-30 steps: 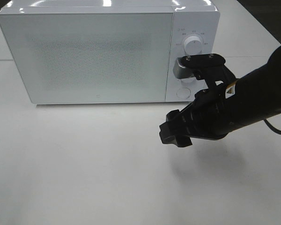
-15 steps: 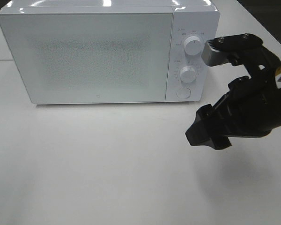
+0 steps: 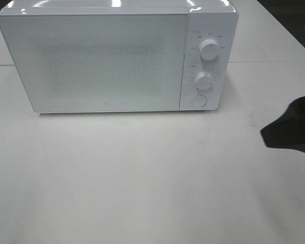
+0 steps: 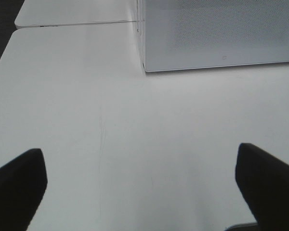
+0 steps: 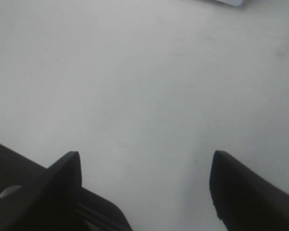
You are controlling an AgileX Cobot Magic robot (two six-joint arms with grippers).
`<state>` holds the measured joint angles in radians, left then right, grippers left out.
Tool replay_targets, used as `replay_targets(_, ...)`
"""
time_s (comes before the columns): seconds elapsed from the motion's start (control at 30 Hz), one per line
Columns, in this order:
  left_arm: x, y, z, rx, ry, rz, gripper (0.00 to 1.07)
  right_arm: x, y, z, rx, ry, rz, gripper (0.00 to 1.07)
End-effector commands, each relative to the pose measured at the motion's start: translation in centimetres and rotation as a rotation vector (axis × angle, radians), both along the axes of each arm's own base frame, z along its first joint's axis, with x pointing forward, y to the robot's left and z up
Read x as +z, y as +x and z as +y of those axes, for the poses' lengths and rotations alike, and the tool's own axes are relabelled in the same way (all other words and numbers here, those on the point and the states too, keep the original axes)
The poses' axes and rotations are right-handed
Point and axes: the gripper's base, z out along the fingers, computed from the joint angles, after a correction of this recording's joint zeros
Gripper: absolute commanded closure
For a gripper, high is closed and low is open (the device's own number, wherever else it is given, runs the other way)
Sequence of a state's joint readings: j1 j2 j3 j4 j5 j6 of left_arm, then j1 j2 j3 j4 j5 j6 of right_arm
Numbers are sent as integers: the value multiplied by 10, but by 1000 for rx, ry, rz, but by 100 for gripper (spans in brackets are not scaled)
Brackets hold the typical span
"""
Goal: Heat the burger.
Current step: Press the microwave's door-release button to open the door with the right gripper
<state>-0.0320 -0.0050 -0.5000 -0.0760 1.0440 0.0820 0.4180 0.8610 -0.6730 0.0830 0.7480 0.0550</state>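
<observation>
Burger: I see it in none of my views. The microwave [image 3: 94, 61] has its frosted door shut, so I judge the burger is inside, but I cannot confirm that.
Microwave: it stands at the back of the table [image 3: 142, 178] with its door flush. The upper knob [image 3: 209, 49], lower knob [image 3: 204, 81] and round button [image 3: 199, 100] run down its right-hand panel.
Left gripper [image 4: 139, 154]: wide, with nothing between the fingers, over bare table near the microwave's front left corner.
Right gripper [image 5: 145, 159]: fingers well apart and nothing held, over bare table in front of the microwave. In the high view only a dark part of the right arm [image 3: 292, 129] shows, off to the microwave's right.
Step in hand: as I judge it, setting or checking the heating controls.
How to do it well: I bring the right gripper square to the panel, close lightly on the knob's rim and twist without pushing. The microwave could slide back on this smooth table. I keep the left arm clear of the door.
Unknown: the knob markings are too small to read, so I cannot tell whether the timer is set.
</observation>
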Motion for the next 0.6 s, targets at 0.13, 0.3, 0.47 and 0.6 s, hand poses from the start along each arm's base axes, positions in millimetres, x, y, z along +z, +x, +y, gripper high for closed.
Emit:
replay_targets(0.13,0,-3,0,1,-5,-29,7,0,-27,-26,-101,15,-61,36)
replay_targets(0.3,0,-3,0,1,-5,-29,7,2,-61,-42,-164,45,-152,31)
replay_targets(0.47,0,-3,0,1,-5,-29,7,7,-82,-51,-235,56,-223,31)
replay_targets(0.6,0,-3,0,1,-5,-29,7,3,-104,-56,-273,81,-292,31)
